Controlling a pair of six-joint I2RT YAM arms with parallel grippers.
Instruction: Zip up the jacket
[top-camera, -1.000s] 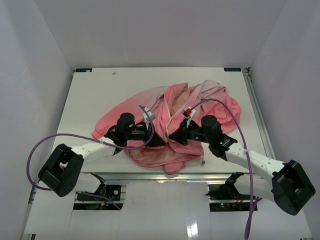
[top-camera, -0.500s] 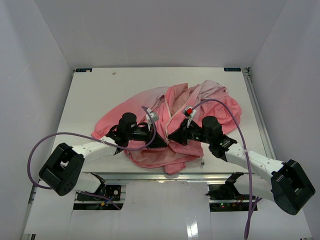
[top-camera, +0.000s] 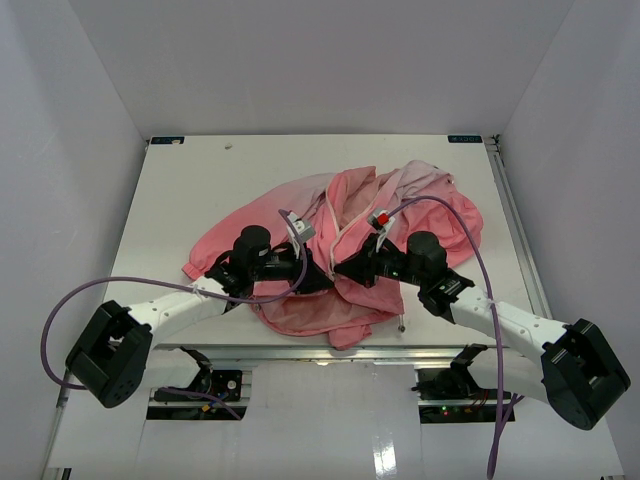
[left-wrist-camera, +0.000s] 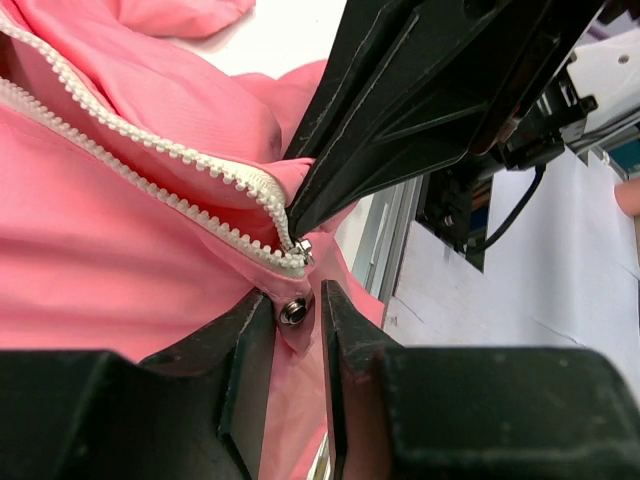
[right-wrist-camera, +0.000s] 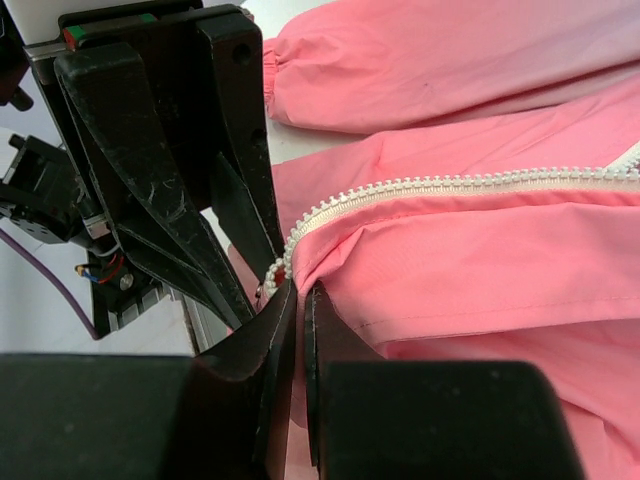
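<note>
One salmon-pink thin-fabric jacket (top-camera: 345, 215) on white bench (top-camera: 200, 180); two tools, left tool (top-camera: 325, 283) and right tool (top-camera: 343, 270), only the right clenched on the jacket's zipper hem.

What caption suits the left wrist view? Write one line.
Left jaws are open around the jacket hem at a snap stud; right jaws grip the zipper end.

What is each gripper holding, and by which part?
Only the right holds the jacket: left gripper is open around fabric at a snap stud just beside the zipper end; right gripper pinches that zipper end itself.
</note>
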